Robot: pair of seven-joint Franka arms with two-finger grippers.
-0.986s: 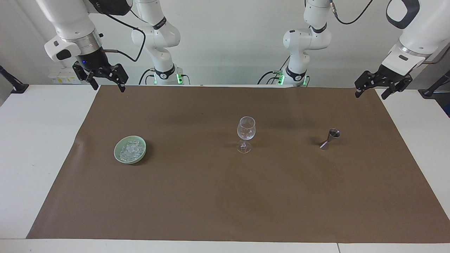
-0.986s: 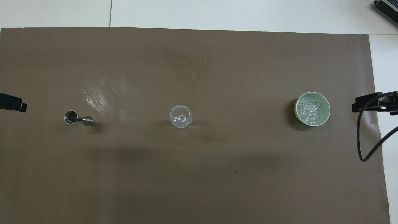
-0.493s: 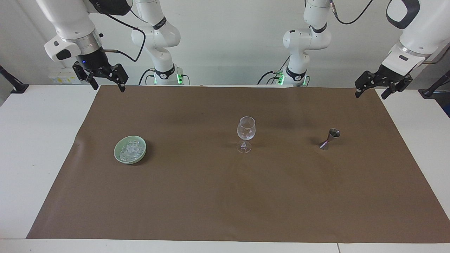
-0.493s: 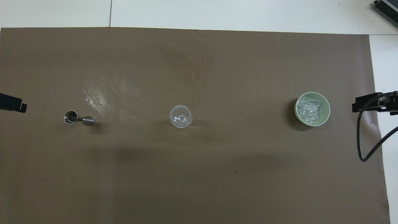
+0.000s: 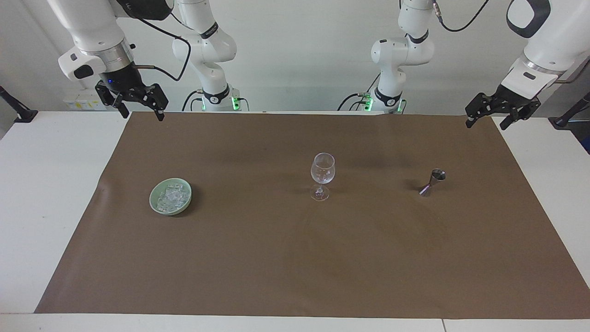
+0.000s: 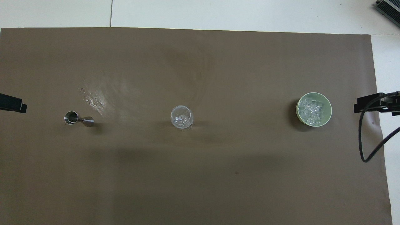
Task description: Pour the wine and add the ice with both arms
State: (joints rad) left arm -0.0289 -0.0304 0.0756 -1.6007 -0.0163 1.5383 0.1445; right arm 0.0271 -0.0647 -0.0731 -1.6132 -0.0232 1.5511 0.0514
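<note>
White table under a brown paper sheet (image 5: pixel 295 258), pale wall at the robots' end.

Right gripper (image 5: pixel 138 107) raised over the sheet's corner at the right arm's end, jaws spread wide, holding nothing. Green bowl (image 5: pixel 156 210) of ice (image 5: pixel 171 197) lies down and out from it, farther from the robots, well apart.

Left gripper (image 5: pixel 487 117) raised over the corner at the left arm's end, jaws also spread, empty. Steel jigger (image 5: pixel 432 182) stands upright down and out from it, toward the table's middle, long axis vertical.

Wine glass (image 5: pixel 322 175) stands between bowl and jigger, well apart from both grippers, nothing visible in it.

Judgement: nothing begun; right arm nearer the ice, left arm nearer the jigger. Each has a long descent before any grasp
</note>
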